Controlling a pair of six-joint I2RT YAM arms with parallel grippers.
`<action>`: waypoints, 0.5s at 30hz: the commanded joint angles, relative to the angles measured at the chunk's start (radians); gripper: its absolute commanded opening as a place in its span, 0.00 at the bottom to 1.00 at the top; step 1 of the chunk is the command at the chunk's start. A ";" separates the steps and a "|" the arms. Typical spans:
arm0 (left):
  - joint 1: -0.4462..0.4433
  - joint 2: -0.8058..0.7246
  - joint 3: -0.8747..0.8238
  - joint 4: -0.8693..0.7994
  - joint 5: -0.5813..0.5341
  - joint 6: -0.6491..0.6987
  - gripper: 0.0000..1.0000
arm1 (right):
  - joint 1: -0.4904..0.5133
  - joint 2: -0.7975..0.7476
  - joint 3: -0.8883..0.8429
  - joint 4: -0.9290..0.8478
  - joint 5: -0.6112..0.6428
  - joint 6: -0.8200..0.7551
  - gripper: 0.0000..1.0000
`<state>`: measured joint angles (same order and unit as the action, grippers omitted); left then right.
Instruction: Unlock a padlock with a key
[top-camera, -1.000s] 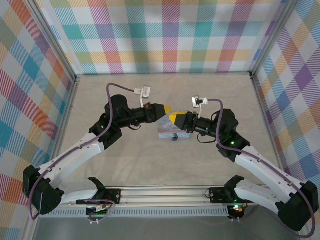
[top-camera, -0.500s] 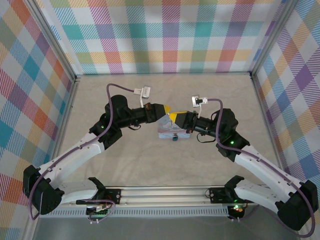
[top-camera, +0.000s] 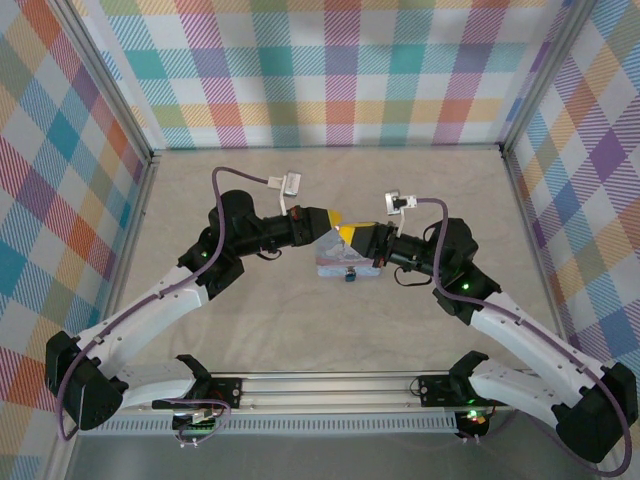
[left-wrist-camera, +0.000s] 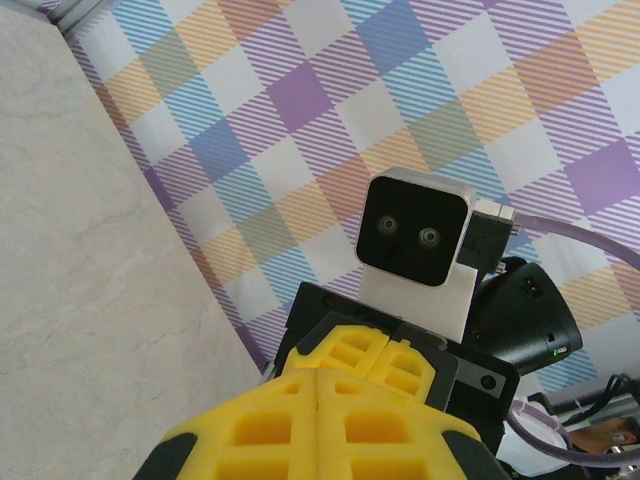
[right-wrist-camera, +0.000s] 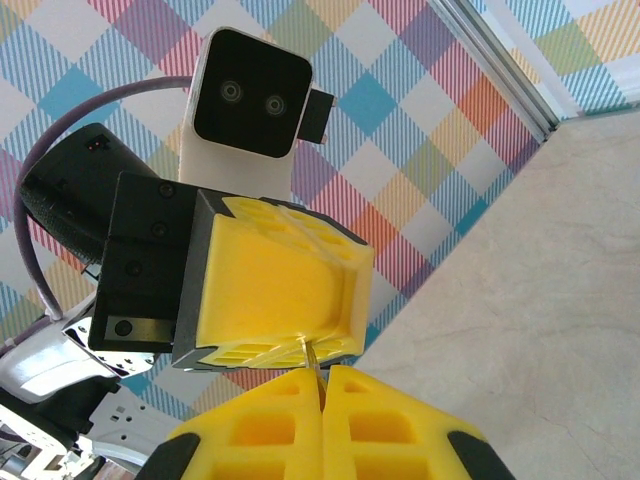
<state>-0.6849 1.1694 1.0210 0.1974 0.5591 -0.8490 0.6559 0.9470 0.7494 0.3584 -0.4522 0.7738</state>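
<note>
Though in view, padlock (top-camera: 351, 276) orientation indiscernible.

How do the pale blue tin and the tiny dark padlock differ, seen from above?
Size: the tin is far larger than the padlock. Colour: the tin is pale blue, the padlock dark and bluish. Shape: the tin is a broad rectangle, the padlock a small compact piece at the tin's near edge. Both sit near the middle of the table.

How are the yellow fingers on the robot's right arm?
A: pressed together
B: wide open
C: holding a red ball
A: in the right wrist view the right end effector has its yellow fingers meeting along one seam, with no gap.
</note>
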 joint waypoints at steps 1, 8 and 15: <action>0.004 -0.022 -0.018 0.033 0.001 -0.005 0.00 | 0.006 -0.022 -0.002 0.048 0.015 -0.011 0.00; 0.004 -0.032 0.005 -0.051 -0.038 0.019 0.23 | 0.006 -0.024 -0.003 0.019 0.005 -0.018 0.00; 0.015 -0.118 -0.029 -0.204 -0.156 0.087 0.64 | -0.025 -0.141 -0.008 -0.208 0.072 -0.111 0.00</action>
<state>-0.6823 1.1122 1.0142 0.0643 0.4686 -0.8089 0.6483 0.8612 0.7467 0.2493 -0.4129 0.7246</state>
